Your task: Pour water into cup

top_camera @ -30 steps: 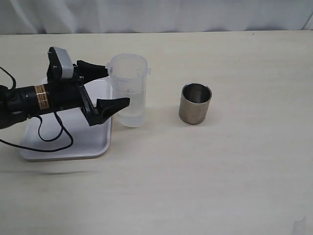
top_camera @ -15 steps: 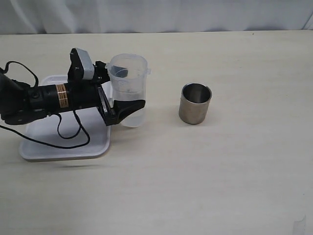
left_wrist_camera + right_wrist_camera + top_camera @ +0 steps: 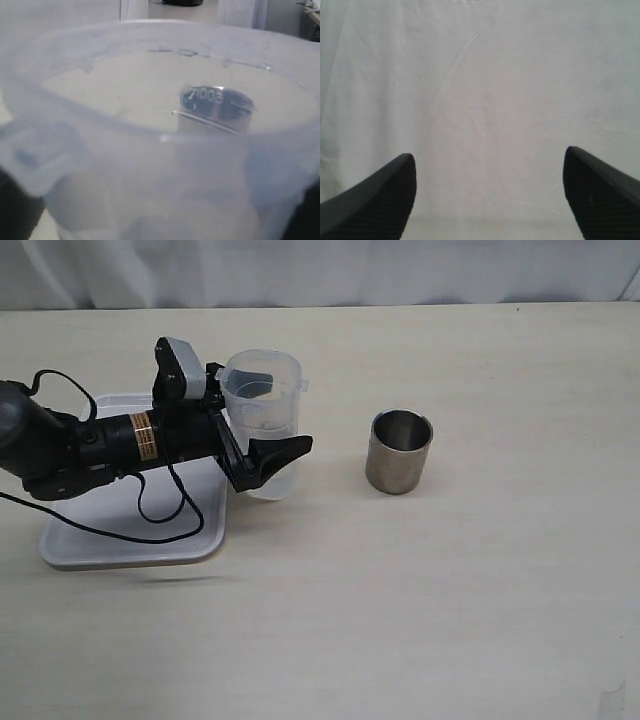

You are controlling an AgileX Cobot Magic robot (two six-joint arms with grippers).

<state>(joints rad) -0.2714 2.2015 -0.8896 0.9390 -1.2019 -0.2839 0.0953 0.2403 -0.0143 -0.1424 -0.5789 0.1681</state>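
The counter [image 3: 450,590] is wide and mostly bare. Its far edge runs along a white curtain [image 3: 320,270], and the near half has nothing on it. At the left side lies a shallow white tray [image 3: 120,540], and my left arm [image 3: 100,445] reaches across it, low and nearly level.

Just off the tray's far right corner stands a clear plastic beaker [image 3: 280,420]. My left jaws are spread wide, one finger in front of its wall and one behind, and have not closed on it. I cannot tell whether either finger touches it. My right jaws are out of the outside view. Their own camera shows them parted with nothing between them, facing only white cloth.

The steel cup [image 3: 400,452] stands upright near the middle of the counter, well apart from the beaker, with open counter between them and all around it. The water [image 3: 278,483] fills at least about half of the beaker.

Judging by this, nothing is poured yet. Gripping, lifting, carrying across and tipping are all left. The path to the cup looks free, though the tray's rim lies close under my wrist.
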